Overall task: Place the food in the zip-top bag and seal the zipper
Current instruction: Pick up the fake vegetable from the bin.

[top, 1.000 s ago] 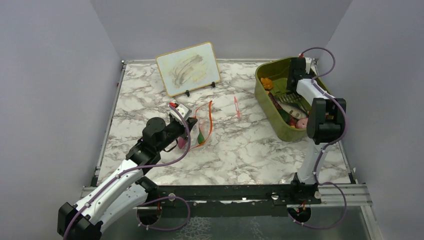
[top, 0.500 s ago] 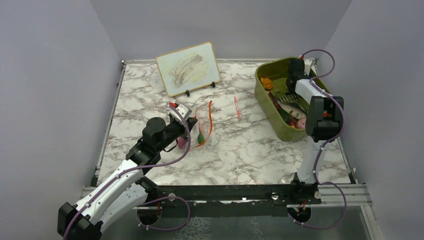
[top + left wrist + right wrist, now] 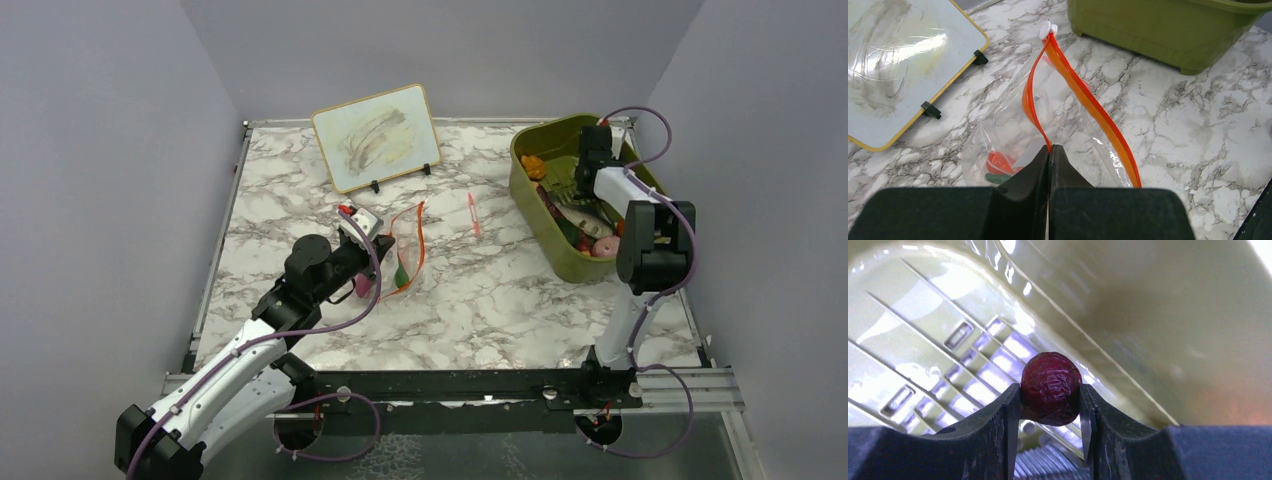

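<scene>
We find right end effector (image 3: 1050,401) pinching dark red food piece (image 3: 1050,385) inside green bin (image 3: 553,262). Zip-top bag (image 3: 405,255) lies well left across desk (image 3: 500,300), nearer left end effector (image 3: 1049,156), which is pressed together on zipper (image 3: 1088,105). Mouth agape, strip running near-to-far.

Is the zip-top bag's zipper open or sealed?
Open: the zipper strips bow apart, meeting only at the far end; the left gripper pinches one at the zip-top bag's mouth.

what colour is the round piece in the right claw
The round piece is dark red; right wrist view shows it best.
</scene>
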### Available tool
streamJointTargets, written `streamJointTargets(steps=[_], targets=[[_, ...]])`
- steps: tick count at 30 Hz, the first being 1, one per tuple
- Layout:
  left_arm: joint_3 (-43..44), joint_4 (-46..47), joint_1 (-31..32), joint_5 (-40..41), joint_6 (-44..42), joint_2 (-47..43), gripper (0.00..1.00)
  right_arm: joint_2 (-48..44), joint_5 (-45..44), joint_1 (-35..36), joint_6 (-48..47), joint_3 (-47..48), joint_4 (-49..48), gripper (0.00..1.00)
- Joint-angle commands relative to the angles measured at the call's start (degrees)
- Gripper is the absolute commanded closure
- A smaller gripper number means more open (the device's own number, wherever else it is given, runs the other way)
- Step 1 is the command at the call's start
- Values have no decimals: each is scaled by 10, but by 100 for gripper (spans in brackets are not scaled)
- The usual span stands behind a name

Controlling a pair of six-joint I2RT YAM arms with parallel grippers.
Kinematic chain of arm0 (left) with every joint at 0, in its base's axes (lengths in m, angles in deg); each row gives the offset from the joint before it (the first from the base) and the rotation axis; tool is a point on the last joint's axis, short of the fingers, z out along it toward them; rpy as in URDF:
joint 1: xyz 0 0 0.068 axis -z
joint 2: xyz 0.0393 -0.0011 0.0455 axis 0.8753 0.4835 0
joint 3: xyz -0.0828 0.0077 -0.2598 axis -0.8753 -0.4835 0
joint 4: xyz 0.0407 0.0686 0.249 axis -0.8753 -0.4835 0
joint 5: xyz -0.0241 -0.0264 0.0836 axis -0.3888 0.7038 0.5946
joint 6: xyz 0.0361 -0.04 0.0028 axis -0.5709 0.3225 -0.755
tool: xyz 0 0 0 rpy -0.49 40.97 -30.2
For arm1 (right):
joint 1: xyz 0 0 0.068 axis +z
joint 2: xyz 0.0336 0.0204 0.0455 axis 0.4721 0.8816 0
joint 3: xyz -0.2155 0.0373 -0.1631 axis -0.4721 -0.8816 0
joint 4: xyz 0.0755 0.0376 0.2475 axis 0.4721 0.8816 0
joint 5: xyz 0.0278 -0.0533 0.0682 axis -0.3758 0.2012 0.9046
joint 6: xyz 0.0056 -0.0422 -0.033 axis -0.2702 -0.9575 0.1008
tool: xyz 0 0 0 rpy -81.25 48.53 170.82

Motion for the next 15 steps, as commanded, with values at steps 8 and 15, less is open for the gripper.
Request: streamJointTargets(steps=[8, 15], targets=[[-6, 13, 4, 3, -5, -11, 100, -136, 46, 0, -15, -21, 24, 76], [-6, 14, 4, 5, 1, -9, 100, -243, 107, 16, -27, -57, 46, 77]])
